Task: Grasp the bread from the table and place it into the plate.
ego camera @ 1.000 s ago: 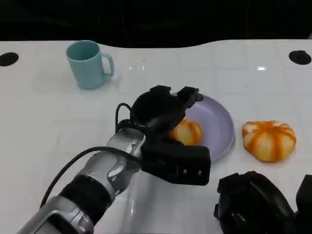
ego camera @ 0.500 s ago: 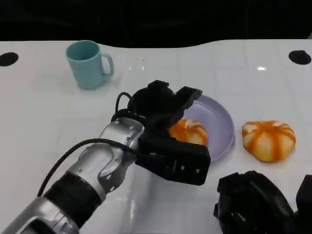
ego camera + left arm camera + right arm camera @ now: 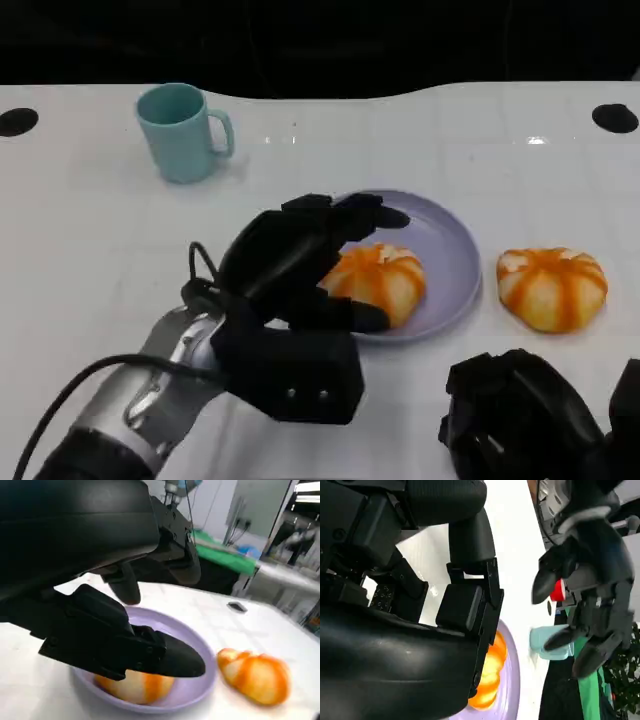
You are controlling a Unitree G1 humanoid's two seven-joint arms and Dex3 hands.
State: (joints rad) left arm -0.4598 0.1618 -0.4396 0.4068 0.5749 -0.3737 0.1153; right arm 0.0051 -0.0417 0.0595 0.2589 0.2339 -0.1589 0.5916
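Left hand hangs over the near-left part of the purple plate, fingers spread apart, nothing in its grasp; fingertips sit just beside and over the bread without a clear grip on it. Silver forearm runs down to the lower left of the desk. Teal mug stands upright at far left, well apart from the hand, handle turned toward the plate side. Bread, orange with pale stripes, lies inside the plate, on its near-left portion; left wrist view confirms it resting on the plate floor under the dark fingers. Second striped bread lies on the bare desk just right of the plate, not touching it. Right hand low at the near-right edge; whether released or clenched, cannot tell.
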